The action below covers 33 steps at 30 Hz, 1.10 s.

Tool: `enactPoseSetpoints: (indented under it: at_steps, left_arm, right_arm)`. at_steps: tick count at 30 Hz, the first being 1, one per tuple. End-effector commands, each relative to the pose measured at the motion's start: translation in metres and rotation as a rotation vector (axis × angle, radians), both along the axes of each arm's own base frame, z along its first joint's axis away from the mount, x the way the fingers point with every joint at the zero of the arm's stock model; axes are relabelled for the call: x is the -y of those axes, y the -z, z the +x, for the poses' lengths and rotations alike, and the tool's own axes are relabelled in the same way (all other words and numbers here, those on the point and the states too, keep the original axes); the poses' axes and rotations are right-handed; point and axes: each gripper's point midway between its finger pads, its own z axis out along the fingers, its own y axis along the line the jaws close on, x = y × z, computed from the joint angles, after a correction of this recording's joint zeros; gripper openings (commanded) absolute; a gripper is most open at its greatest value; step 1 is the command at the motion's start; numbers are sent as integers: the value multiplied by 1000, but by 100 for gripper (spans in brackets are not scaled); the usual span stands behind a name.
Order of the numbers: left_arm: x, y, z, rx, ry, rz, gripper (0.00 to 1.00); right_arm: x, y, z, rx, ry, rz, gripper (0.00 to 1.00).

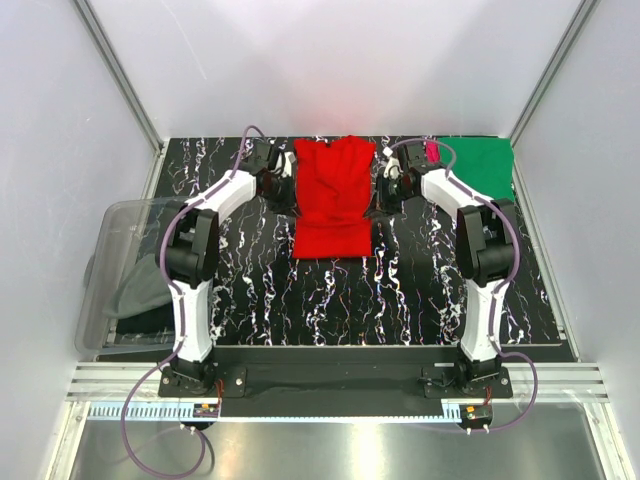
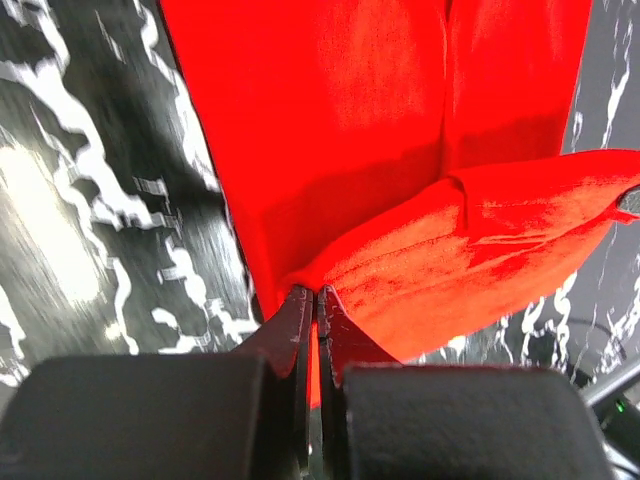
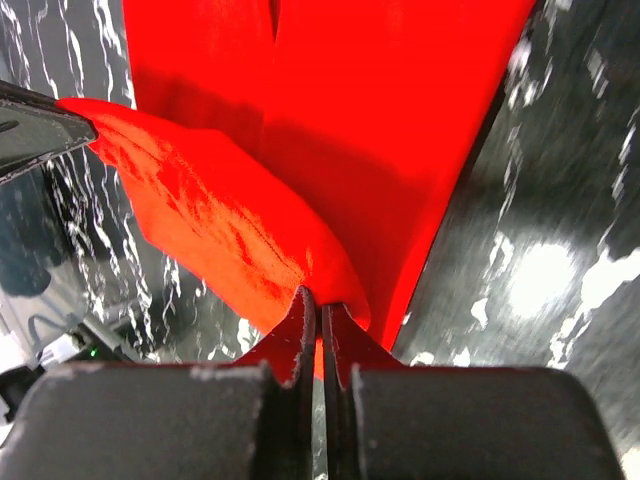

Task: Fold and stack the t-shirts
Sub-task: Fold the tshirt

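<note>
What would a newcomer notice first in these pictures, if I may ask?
The bright red t-shirt lies mid-table at the far side, vivid against the black marbled table. The left arm's fingers and the right arm's fingers each pinch an edge of it, holding up a fold. A folded green t-shirt sits in the far right corner.

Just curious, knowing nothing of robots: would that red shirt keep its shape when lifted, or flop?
Probably flops: the red t-shirt bulges in a soft fold where the left end effector and right end effector pinch it. Likely light: thin pinches hold it.
</note>
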Motion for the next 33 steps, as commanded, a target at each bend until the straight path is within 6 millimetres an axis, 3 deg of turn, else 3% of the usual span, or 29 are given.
enactPoseSetpoints:
  at_steps: [1, 3, 5, 6, 8, 9, 11, 12, 13, 16, 17, 19, 20, 23, 26, 33]
  left_arm:
    - [0, -9, 33, 96, 2, 6, 0]
    - [1, -7, 38, 101, -1, 6, 2]
    - [2, -4, 41, 102, -4, 4, 6]
    - [1, -4, 42, 107, -11, 11, 14]
    - [-4, -8, 46, 123, -44, 34, 41]
    - [-5, -11, 46, 133, -39, 40, 54]
    - [-7, -32, 45, 181, -2, 46, 68]
    - [-8, -40, 43, 194, 9, 51, 73]
    - [-9, -58, 37, 220, 22, 46, 79]
    - [-9, -78, 11, 215, 83, -5, 80]
    - [-11, -68, -3, 164, 88, -24, 80]
    - [-2, -65, -28, 78, 115, -124, 79]
    - [-1, -57, -38, 32, 123, -155, 78]
    - [2, -22, -73, -128, 130, -220, 79]
    - [5, -3, -90, -212, 117, -263, 83]
    - [6, 19, -92, -271, 80, -265, 85]
  right_arm:
    - [1, -8, 29, 89, -3, -9, 0]
    - [0, -2, 38, 104, -8, -16, 4]
    - [1, -1, 48, 131, -4, -28, 28]
    - [1, -4, 58, 155, 2, -35, 35]
    - [7, -12, 70, 197, 31, -66, 46]
    - [7, -26, 71, 230, 27, -69, 46]
    - [14, -38, 63, 244, 18, -74, 47]
    - [16, -58, 53, 259, 16, -68, 48]
    - [19, -62, 44, 249, 15, -64, 48]
    - [22, -58, -4, 143, -3, -32, 49]
    - [21, -41, -28, 55, -5, -17, 50]
    - [22, -30, -51, -11, 1, -4, 52]
    - [23, -14, -71, -80, -8, 7, 52]
    - [23, 7, -92, -166, -5, 28, 53]
    - [21, 18, -97, -205, -3, 37, 56]
    - [10, 30, -88, -236, 14, 71, 57]
